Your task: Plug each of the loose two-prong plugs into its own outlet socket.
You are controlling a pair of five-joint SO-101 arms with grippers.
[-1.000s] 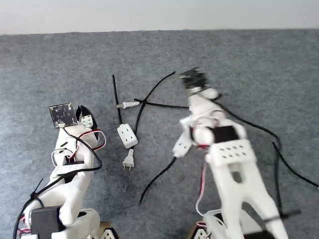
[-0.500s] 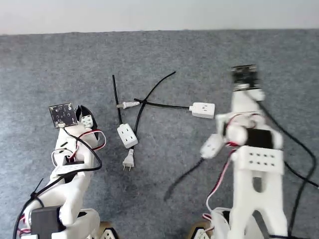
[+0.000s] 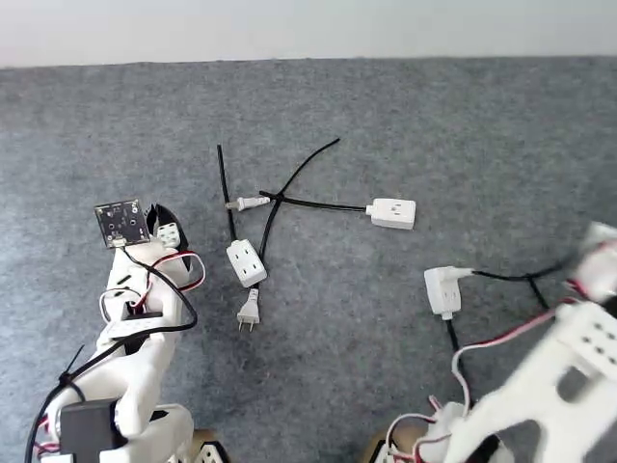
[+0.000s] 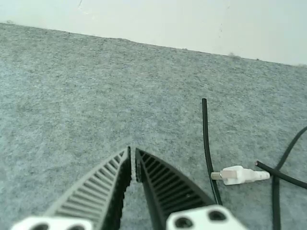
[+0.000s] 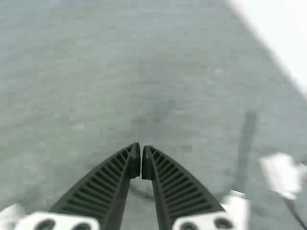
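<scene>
At table centre: white two-slot socket block lies flat on grey carpet-like table cover, w/ thin black cord running away from it toward far edge.
Just beside that block, near side: loose white two-prong plug, prongs toward the arms, not inserted.
Farther back: second white two-prong plug, also loose; its black lead runs across to second white socket block, well apart from first block.
Right part of table: third white block-shaped fitting on a black cable; socket or plug, cannot tell. Lies nr right arm, not touching it.
Left arm: white, at near-left corner of table.
Left gripper: black ribbed fingers pressed together, nothing btwn them; hangs over bare cover, second plug beyond it, apart.
Right gripper: ribbed fingers likewise pressed together, empty; blurred white shapes lie off to one side.
</scene>
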